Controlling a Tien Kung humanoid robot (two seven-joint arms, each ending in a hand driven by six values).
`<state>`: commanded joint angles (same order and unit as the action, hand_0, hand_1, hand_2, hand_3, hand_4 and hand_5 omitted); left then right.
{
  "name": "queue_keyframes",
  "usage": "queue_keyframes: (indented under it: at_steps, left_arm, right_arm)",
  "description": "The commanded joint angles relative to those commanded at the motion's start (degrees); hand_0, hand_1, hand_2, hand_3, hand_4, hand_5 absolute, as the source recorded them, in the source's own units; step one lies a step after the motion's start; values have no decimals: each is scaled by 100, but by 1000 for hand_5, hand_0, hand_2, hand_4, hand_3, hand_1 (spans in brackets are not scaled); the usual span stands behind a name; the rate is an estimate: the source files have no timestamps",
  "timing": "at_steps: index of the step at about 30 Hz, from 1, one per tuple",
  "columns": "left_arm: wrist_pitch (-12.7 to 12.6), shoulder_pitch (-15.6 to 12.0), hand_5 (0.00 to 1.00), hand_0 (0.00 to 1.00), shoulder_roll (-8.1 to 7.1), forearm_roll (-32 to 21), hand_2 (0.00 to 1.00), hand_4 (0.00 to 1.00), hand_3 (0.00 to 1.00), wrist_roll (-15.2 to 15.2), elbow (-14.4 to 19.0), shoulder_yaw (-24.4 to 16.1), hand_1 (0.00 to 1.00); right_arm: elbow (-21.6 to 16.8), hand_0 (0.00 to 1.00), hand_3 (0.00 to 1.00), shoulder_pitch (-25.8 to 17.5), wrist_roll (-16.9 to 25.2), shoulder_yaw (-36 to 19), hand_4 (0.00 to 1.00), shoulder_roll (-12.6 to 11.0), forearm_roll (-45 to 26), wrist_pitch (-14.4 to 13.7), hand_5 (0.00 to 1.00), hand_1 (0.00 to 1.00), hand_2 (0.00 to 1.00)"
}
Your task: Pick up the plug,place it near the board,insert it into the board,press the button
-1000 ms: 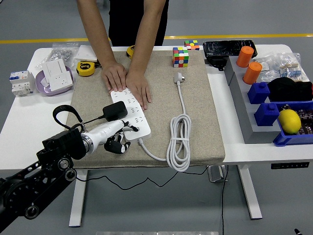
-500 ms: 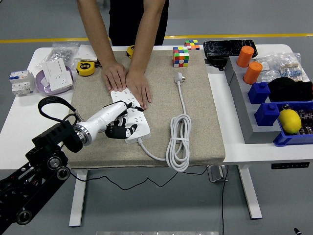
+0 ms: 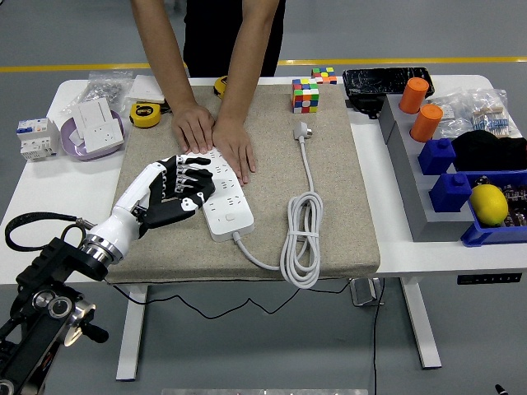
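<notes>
On the left half of the beige felt mat (image 3: 329, 189), over the white surface (image 3: 49, 185): left robot hand (image 3: 177, 191), white-backed and black underneath, reaching in from the lower left. Sits right at the left long edge of the long white plastic socket board (image 3: 229, 210), overlapping it about midway. Board's long axis slants from far-left to near-right, so the sockets lie just to the right of the robot hand and slightly beyond it. Under the palm, a dark blocky mass, probably the black plug (image 3: 169, 212), touching or just beside the board's left edge; cannot tell whether gripped or merely covered, nor how tightly the robot hand is closed. At the board's far end, a person's two hands (image 3: 214, 136) pressing flat, steadying it. No right arm anywhere in view, so only the left is near. Judged next: down and back toward the board's near end, to the button.
</notes>
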<state>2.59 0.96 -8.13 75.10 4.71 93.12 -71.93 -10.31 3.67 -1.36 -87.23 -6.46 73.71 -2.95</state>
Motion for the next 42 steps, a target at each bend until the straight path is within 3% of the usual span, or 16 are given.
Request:
queue_keyframes:
  at_steps: [3,5,6,11,12,17,18,22,26,42]
  left_arm:
    - [-4,-14,245,799,29,-451,899,828,998,-37,-27,44,905]
    - [47,11,245,799,39,-454,899,828,998,-4,-51,66,905]
    - [117,27,243,302,42,-341,502,789,947,45,-60,59,393]
    - [147,91,243,302,-51,546,502,789,947,209,-90,48,393]
    - [148,110,112,172,-76,759,156,510,647,241,-104,22,45]
    - [539,367,112,172,-286,1946,156,510,647,592,-234,-21,45]
    - [655,429,2,145,-326,2207,144,444,639,640,-253,27,20]
    - [1021,704,2,145,-457,3032,144,444,639,802,-367,347,20]
    - [1376,898,2,144,-510,3199,149,441,651,834,-613,618,15]
    - [1467,1155,2,145,-452,3426,154,461,677,1014,-1077,817,18]
  right_arm:
    - [0,832,769,8,-3,25,998,4,-4,2,912,763,747]
    - [0,832,769,11,-1,74,998,-3,-30,4,912,763,747]
    - [0,833,769,12,-8,76,998,-9,-20,5,913,763,747]
    - [0,833,769,16,-15,88,998,-34,-5,5,913,763,747]
    - [0,834,769,14,-15,95,998,-35,-5,7,913,763,747]
    - [0,834,769,3,-22,111,998,-31,7,12,913,763,747]
    - [0,834,768,4,-24,114,998,-31,8,13,912,763,747]
    - [0,834,768,26,-33,148,998,-42,-29,9,912,763,747]
    - [0,835,769,47,-45,172,998,-49,-50,7,912,763,747]
    - [0,835,769,33,-23,213,998,-45,-75,13,913,763,747]
